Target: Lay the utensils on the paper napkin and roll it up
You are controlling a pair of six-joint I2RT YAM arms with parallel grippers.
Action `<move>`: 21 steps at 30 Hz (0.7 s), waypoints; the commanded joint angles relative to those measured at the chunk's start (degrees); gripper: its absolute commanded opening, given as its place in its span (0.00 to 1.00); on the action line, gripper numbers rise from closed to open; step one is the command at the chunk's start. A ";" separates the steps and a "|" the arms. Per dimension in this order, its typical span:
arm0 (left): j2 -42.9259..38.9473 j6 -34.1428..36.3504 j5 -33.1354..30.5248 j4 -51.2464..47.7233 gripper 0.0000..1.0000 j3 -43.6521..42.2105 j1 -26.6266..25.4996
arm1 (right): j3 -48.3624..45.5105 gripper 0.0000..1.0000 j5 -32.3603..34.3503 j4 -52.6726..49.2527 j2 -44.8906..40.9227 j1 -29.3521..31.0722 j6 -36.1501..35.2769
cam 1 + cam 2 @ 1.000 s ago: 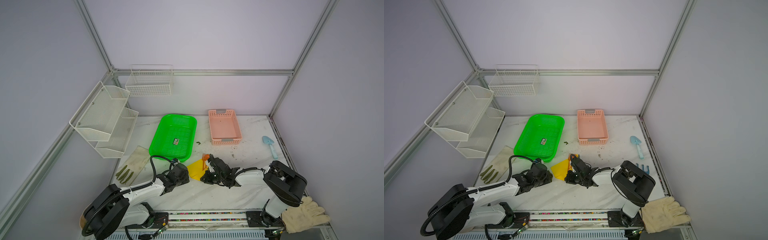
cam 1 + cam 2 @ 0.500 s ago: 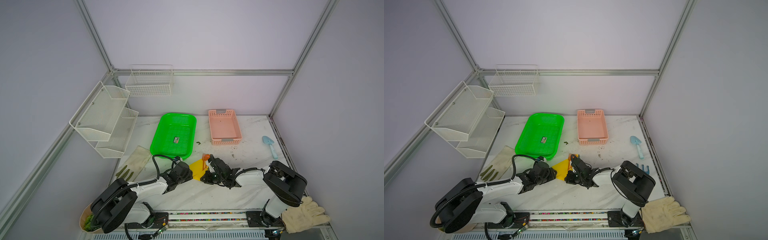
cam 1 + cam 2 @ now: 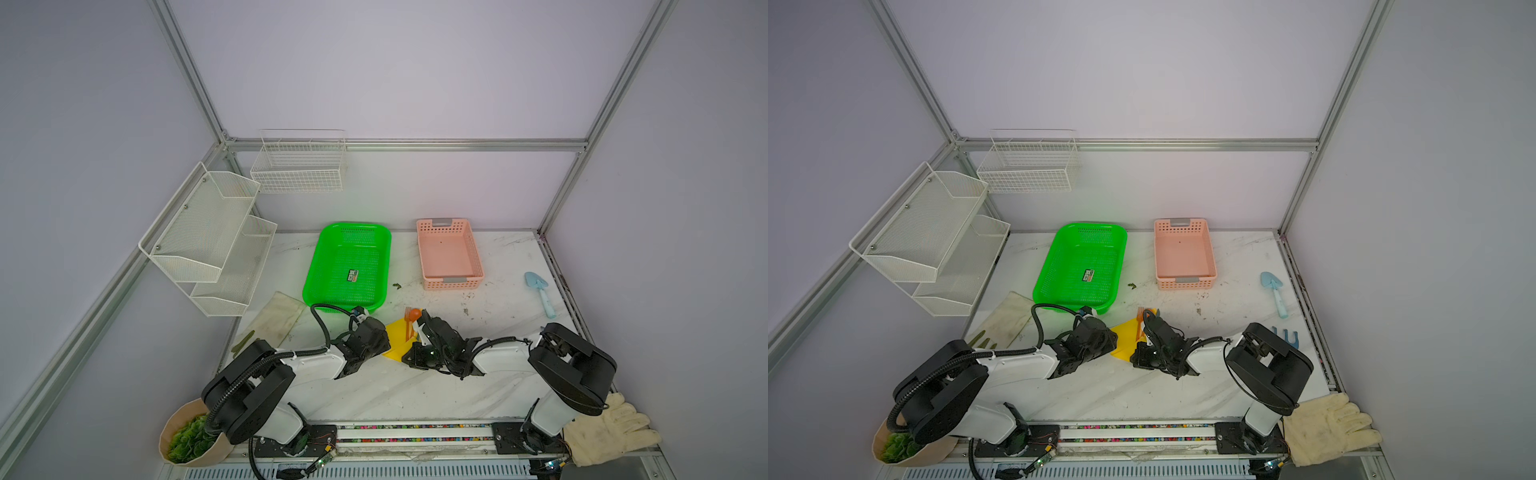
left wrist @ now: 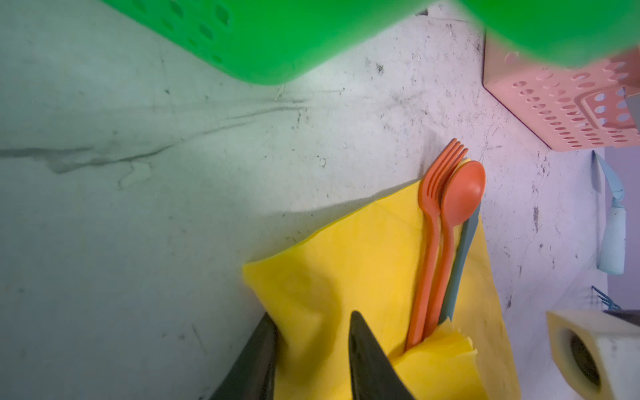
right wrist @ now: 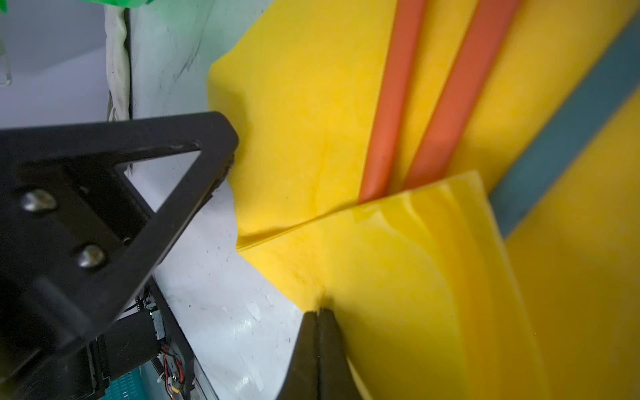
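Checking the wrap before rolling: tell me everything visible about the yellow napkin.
The yellow paper napkin is a thin, soft, creased sheet lying on the marble table. An orange fork, orange spoon and teal piece lie side by side on it, heads at its edge. One flap is folded over their handle ends; the right gripper pinches it shut. The left gripper straddles a side edge, jaws apart.

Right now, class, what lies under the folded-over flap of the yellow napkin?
The handles of the orange fork, orange spoon and teal piece run under the flap of the napkin. Their handle ends are covered, so those cannot be seen.
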 commanded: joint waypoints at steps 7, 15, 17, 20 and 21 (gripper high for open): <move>2.51 0.15 0.84 -7.53 0.16 0.10 -0.37 | -0.78 0.00 0.43 -0.42 0.02 0.27 0.78; -2.97 2.16 -0.91 -8.78 0.09 1.33 -1.49 | -1.08 0.00 0.43 0.36 0.51 0.20 1.04; -4.90 3.01 -1.28 -8.51 0.07 1.85 -2.07 | -1.14 0.00 0.44 0.52 0.60 0.20 1.12; -6.15 3.80 -1.29 -8.09 0.06 2.47 -2.44 | -1.14 0.00 0.43 0.63 0.83 0.28 1.10; -6.38 3.85 -1.23 -7.91 0.06 2.57 -2.54 | -1.02 0.00 0.50 0.63 0.90 0.22 1.04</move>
